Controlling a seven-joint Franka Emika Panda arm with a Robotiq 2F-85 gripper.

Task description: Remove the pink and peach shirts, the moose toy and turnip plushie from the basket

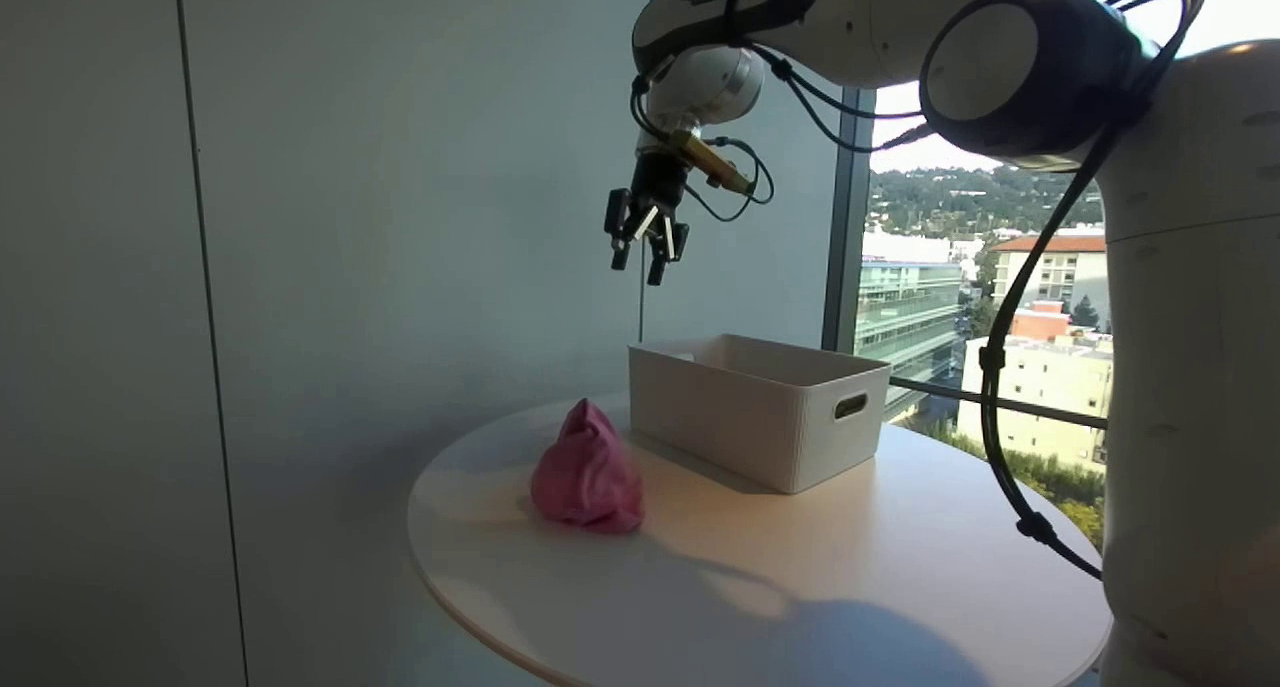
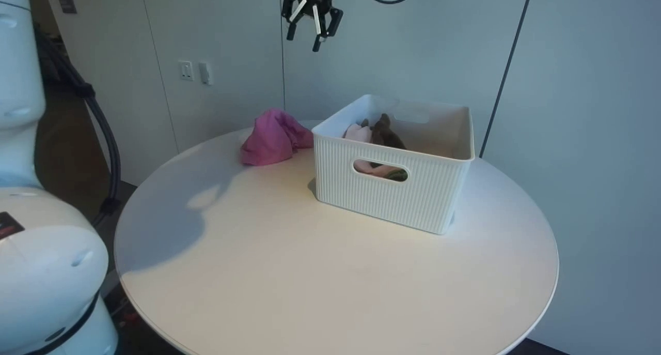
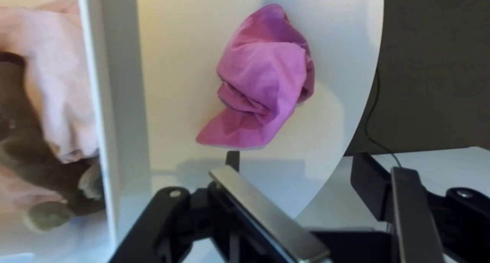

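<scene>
The pink shirt (image 1: pixel 590 477) lies bunched on the table beside the basket (image 1: pixel 715 417); it also shows in an exterior view (image 2: pixel 273 140) and the wrist view (image 3: pixel 264 75). Inside the basket, the pale peach shirt (image 3: pixel 61 71) lies against the brown moose toy (image 3: pixel 34 156); the moose also shows in an exterior view (image 2: pixel 387 135). A green bit (image 2: pixel 397 174) shows through the basket's handle hole; I cannot tell whether it is the turnip plushie, which I cannot otherwise make out. My gripper (image 1: pixel 637 264) is open and empty, high above the table, fingers pointing down (image 2: pixel 303 39).
The round white table (image 2: pixel 289 272) carries the basket and pink shirt. The basket's walls stand well above the table. A grey wall (image 1: pixel 420 217) rises behind the table, and a window (image 1: pixel 990 297) lies beyond the basket in an exterior view.
</scene>
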